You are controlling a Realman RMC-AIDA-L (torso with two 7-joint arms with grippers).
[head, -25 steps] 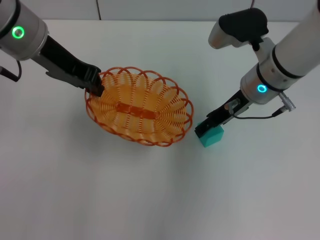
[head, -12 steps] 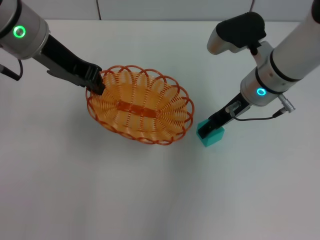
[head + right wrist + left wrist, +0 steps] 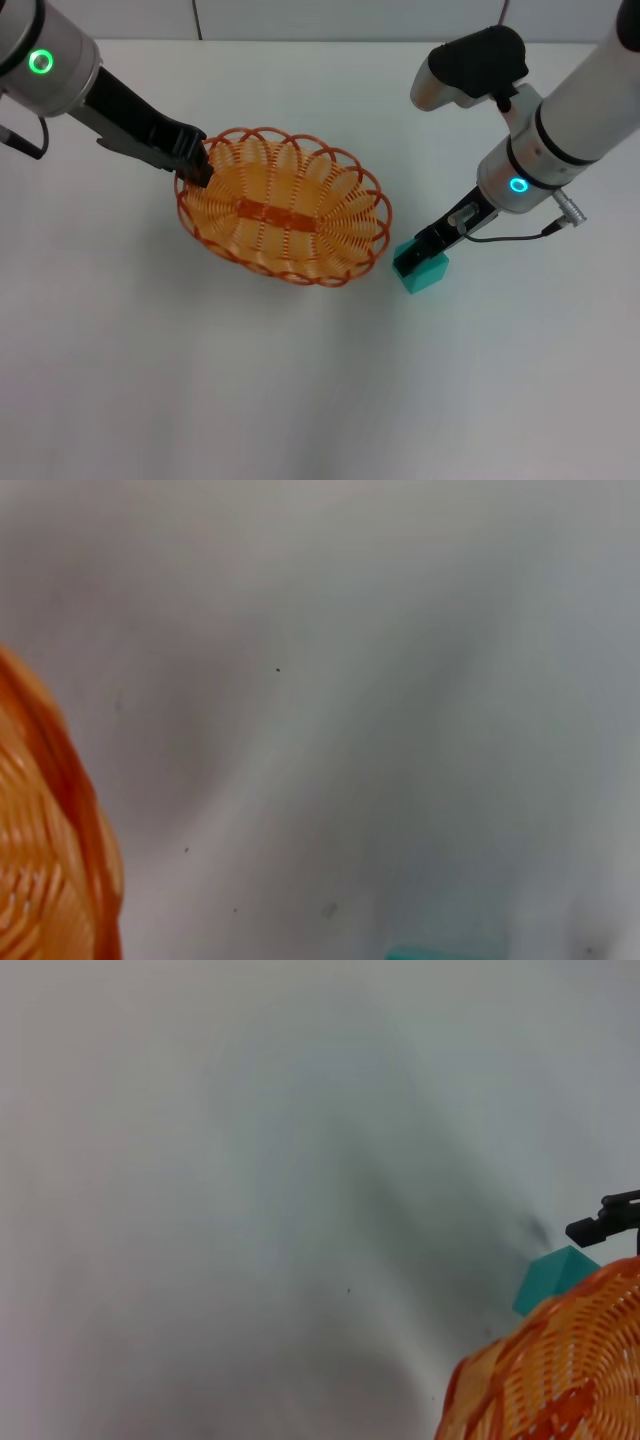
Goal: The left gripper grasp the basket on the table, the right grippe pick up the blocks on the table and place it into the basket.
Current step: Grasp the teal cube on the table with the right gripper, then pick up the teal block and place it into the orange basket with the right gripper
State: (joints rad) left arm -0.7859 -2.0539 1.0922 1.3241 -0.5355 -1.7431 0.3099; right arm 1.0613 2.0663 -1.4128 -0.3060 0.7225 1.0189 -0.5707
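One orange basket (image 3: 284, 220) is held by the left gripper above the white surface and one teal cube (image 3: 425, 272) is sitting on the surface (image 3: 300, 400); two arms are reaching in.

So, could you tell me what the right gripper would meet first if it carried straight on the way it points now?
The right gripper points down and toward the robot's left, its tip already at the teal block. That block comes first. Beyond it lies the basket rim, though height is hard to judge.

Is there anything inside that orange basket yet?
No. The basket holds nothing but its own flat bottom bar. The cube sits on the table beside it, under the right tool.
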